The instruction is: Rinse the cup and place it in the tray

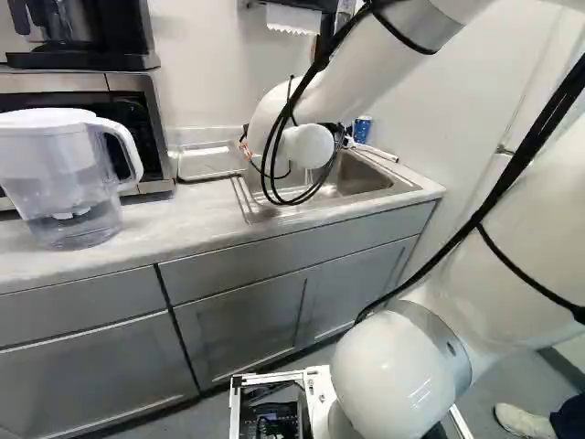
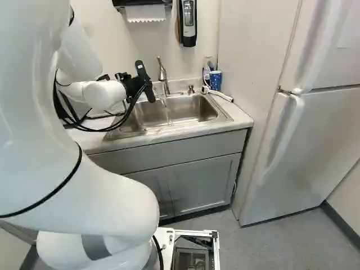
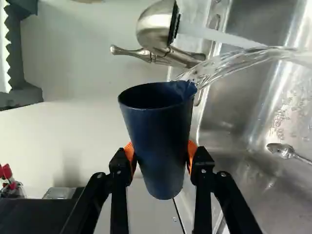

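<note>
Gripper (image 2: 145,83): we have it closed on the cup from two sides, its fingers standing apart by the cup's width, with both orange pads (image 3: 191,155) pressed to the wall.
Cup (image 3: 158,141): we hold it, dark blue and tipped on its side, between the fingers; its mouth points toward the faucet side, and water spills over the rim into the sink.
Faucet (image 3: 156,27): we see it running just beside the cup's mouth; its stream and the spill come together beyond the cup.
Sink (image 2: 188,107): we have the cup over its near-faucet edge, and a spoon (image 3: 280,150) lies wet in the basin.
Tray (image 1: 212,173): we find it on the counter (image 1: 174,215) beside the sink, near the microwave (image 1: 142,123), with our cup apart from it.
Sink corner: we see a patterned blue cup (image 2: 215,80) standing behind the basin.
Pitcher (image 1: 73,187): we see it on the counter at the left of the left base view, with some water in the bottom.
Fridge (image 2: 315,129): we see it at the right of the right base view.
</note>
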